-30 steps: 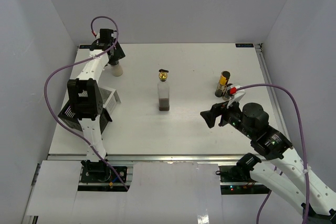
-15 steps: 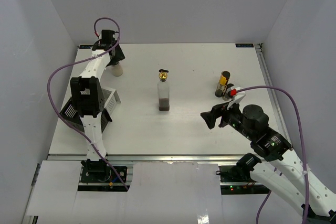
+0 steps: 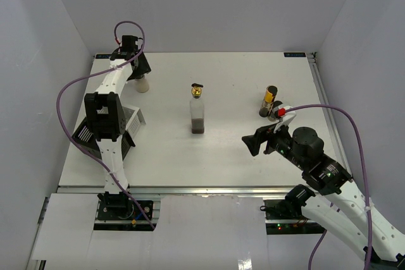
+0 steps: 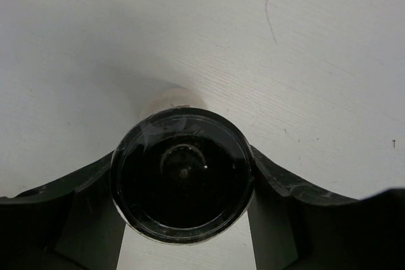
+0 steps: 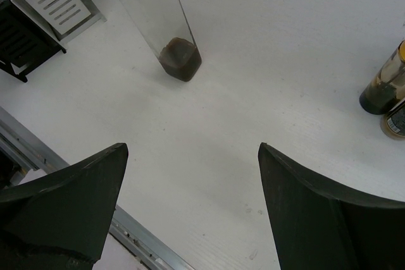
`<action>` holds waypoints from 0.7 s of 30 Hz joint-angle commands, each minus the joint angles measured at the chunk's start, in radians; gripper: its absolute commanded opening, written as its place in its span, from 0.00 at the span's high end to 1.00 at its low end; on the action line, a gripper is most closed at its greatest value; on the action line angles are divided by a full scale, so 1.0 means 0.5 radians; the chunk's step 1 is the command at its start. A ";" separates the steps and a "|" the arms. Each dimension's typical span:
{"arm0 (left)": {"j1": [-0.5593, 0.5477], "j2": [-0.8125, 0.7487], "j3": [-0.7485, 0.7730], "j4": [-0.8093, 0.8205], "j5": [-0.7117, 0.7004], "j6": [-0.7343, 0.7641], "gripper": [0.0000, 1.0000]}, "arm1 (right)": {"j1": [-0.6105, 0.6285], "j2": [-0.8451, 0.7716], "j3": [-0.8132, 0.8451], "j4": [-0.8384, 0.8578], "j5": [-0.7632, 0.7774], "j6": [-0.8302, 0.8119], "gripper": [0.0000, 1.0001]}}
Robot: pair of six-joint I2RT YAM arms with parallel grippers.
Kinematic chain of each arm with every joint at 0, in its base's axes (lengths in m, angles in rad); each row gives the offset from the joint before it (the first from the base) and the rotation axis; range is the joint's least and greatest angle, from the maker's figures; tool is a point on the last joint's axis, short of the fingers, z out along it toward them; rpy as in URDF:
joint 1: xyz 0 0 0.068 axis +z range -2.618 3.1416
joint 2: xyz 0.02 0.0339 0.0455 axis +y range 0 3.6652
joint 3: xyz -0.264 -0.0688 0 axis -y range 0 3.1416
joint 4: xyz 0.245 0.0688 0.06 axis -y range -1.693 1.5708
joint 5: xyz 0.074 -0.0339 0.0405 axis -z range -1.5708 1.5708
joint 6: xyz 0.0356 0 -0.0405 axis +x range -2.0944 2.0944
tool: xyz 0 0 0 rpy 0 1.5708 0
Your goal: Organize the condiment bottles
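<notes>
At the surface's [image 3: 234,80] far-left corner the left hand [image 3: 135,71] pinched the jar [image 4: 183,181] high, by its lid, so lifting might let it slip or tilt; the right hand [image 5: 190,156] gaped empty.

white table [image 3: 234,86] carries a jar [image 3: 140,84], square bottle [image 3: 198,116], dark bottle [image 3: 269,100] and rack [image 3: 131,120].

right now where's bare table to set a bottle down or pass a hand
Bare: between the tall square bottle and the slim dark bottle; also the near strip from the rack to the right gripper. Crowded: far left, where the left gripper clasps the squat jar.
</notes>
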 commanded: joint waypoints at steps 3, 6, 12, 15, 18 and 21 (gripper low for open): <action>0.009 -0.330 0.167 -0.036 0.033 -0.019 1.00 | 0.012 -0.005 0.006 0.082 0.022 -0.025 0.10; 0.009 -0.431 0.143 -0.050 0.035 -0.039 1.00 | 0.012 -0.005 0.006 0.082 0.030 -0.025 0.10; 0.009 -0.647 0.025 -0.091 -0.033 -0.048 1.00 | 0.012 0.019 0.018 0.070 0.046 -0.028 0.10; 0.009 -0.807 -0.044 -0.111 -0.151 -0.055 1.00 | 0.015 0.029 0.022 0.052 0.046 -0.031 0.10; 0.009 -0.992 -0.136 -0.143 -0.228 -0.068 1.00 | 0.014 0.020 0.025 0.052 0.052 -0.031 0.10; 0.009 -1.132 -0.197 -0.204 -0.321 -0.090 1.00 | 0.013 0.020 0.022 0.056 0.056 -0.030 0.10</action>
